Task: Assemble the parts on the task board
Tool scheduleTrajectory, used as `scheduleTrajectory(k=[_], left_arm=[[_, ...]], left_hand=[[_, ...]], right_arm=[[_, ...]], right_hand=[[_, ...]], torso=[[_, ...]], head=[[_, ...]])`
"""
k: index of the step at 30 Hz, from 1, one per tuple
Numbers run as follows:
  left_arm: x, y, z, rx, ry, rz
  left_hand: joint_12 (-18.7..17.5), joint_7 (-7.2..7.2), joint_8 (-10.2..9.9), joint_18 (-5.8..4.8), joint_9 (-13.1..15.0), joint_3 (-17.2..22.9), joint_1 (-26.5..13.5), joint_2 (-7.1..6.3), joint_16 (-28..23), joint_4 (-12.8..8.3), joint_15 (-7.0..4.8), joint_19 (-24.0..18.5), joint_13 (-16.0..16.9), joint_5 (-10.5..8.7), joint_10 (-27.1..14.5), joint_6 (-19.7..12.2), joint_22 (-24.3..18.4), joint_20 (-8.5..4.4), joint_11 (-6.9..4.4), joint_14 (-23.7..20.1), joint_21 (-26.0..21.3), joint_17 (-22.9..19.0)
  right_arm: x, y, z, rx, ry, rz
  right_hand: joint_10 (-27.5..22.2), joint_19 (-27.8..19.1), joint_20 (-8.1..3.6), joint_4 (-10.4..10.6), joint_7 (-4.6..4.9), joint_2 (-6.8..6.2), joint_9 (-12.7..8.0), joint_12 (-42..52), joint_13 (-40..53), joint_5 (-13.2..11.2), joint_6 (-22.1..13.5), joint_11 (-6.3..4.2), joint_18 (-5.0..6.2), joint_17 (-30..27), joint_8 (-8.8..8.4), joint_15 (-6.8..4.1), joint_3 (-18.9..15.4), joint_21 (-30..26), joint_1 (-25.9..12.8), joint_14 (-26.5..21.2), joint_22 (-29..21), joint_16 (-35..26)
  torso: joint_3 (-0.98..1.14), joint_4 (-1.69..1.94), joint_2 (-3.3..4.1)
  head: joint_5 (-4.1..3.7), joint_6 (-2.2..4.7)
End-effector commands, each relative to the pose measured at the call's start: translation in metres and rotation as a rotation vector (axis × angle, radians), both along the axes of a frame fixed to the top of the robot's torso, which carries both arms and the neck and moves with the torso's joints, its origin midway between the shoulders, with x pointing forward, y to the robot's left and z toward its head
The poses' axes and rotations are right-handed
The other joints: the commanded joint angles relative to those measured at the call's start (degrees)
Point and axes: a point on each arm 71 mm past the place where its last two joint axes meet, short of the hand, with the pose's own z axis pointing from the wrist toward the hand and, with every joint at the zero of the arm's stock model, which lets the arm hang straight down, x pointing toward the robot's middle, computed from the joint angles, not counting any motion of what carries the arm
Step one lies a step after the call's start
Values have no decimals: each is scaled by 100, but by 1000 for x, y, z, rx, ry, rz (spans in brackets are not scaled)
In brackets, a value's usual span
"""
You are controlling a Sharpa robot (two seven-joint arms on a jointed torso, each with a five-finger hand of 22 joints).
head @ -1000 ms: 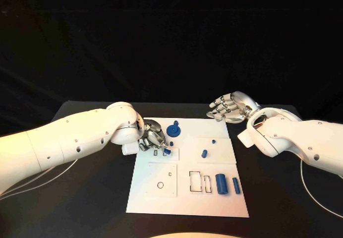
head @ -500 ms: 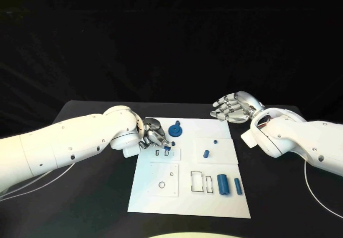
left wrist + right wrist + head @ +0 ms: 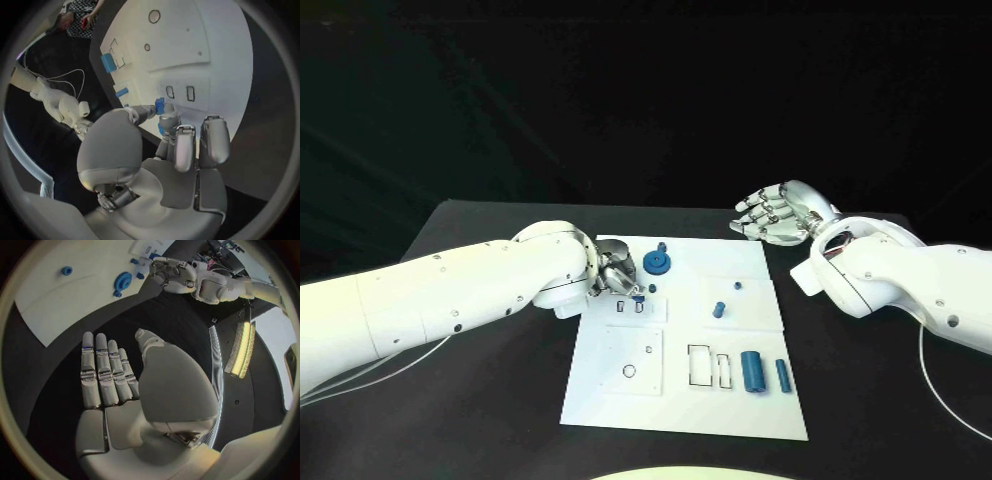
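Blue, small and rigid, the peg [image 3: 159,105] looks light and slippery; the left hand [image 3: 616,276] pinches it at its end, while the right hand [image 3: 776,216] hangs released beside the task board [image 3: 682,400].

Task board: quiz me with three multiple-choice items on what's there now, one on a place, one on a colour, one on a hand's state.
1. Where is the right hand?
A. off the task board's far right corner
B. over the board's near edge
C. on the two cylinders

2. What colour is the round gear-like part?
A. red
B. blue
C. green

3. What is the left hand doing?
A. lying flat and empty
B. gripping the board's edge
C. pinching a small blue part

Key: 1 A, the head view shows it beyond that corner; 2 B, blue like the other pieces; 3 C, the left wrist view shows the part between its fingertips.
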Motion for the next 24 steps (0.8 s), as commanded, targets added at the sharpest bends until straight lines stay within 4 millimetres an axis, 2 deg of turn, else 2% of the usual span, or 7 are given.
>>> scheduleTrajectory(k=[1, 15, 24], left_arm=[[-1, -3, -1, 39, -28, -34], [-5, -7, -8, 50, -8, -49], [-6, -7, -12, 65, 5, -60]], left_hand=[[39, -34, -38, -78, 9, 1157, -15, -67, 11, -1158, -56, 45, 25, 64, 61, 89, 8, 3, 8, 501, 22, 1201], [60, -45, -43, -83, 25, 1155, -40, -84, 5, -1175, -66, 62, 65, 185, 98, 120, 26, -5, -2, 499, 29, 1191], [78, -48, -44, -84, 31, 1157, -55, -79, -2, -1172, -69, 67, 95, 227, 118, 130, 31, -8, -5, 496, 31, 1178]], right_arm=[[0, 0, 2, -15, -28, -7], [0, 1, 1, -17, -27, -6], [0, 1, 1, -17, -25, -5]], right_hand=[[47, 23, 9, 5, 225, -9, -9, -28, -7, 29, 43, -8, 35, -5, -38, 19, 42, -6, 33, 32, -5, -25], [60, 32, 7, 0, 222, -12, -15, -38, -6, 40, 55, -11, 36, -17, -42, 16, 59, -3, 48, 48, -25, -33], [63, 34, 6, 1, 222, -14, -17, -41, -6, 42, 57, -12, 36, -19, -43, 16, 61, -2, 49, 51, -29, -35]], torso=[[-7, 5, 6], [0, -20, 11], [4, -8, 6]], head=[[8, -11], [15, -45], [5, -60]])
